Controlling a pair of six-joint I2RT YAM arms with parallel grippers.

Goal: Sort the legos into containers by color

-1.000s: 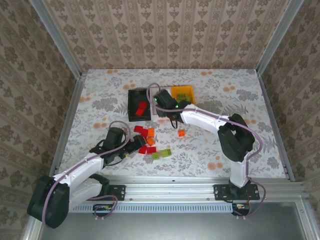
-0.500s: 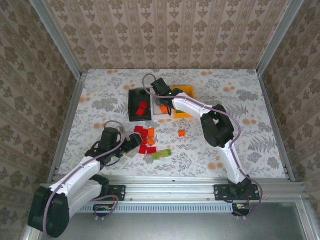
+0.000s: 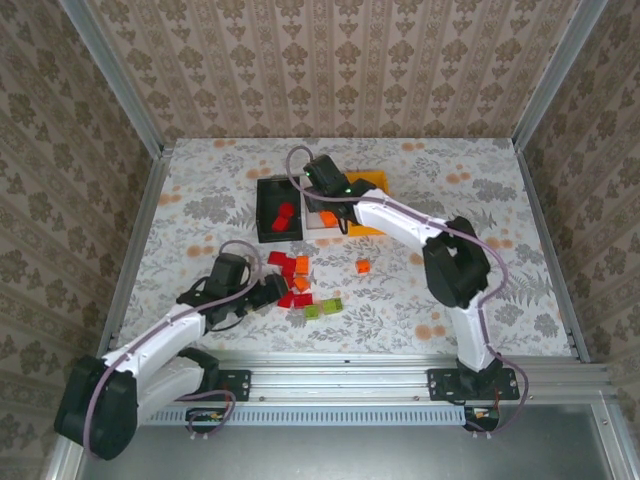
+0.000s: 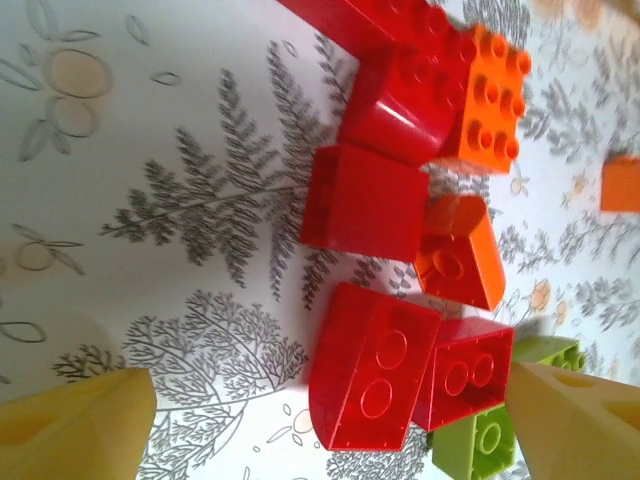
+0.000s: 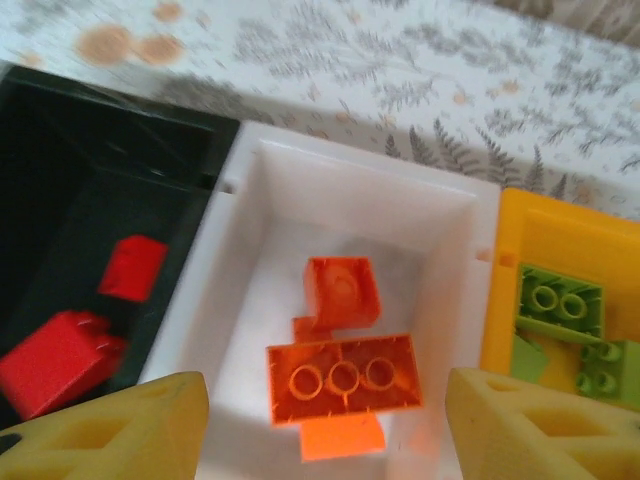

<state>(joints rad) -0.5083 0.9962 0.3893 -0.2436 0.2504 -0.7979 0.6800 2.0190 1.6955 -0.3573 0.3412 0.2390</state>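
Right fingers [image 5: 110, 430] spread above white bin [image 5: 360, 185], arm [image 3: 400, 221] far out; left fingers [image 4: 80, 430] spread low over red legos [image 4: 372, 365].

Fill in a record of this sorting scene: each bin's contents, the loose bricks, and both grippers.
black bin: red bricks
white bin: orange bricks
orange-yellow bin: light green bricks
table: pile of red, orange and green bricks, one orange brick apart
left gripper: open over the pile
right gripper: open above the white bin

Black bin [image 5: 60, 180] (red legos [image 5: 60, 365]), white bin [image 5: 350, 160] (orange), yellow bin [image 5: 560, 235] (green), loose pile [image 3: 298, 285] nearby
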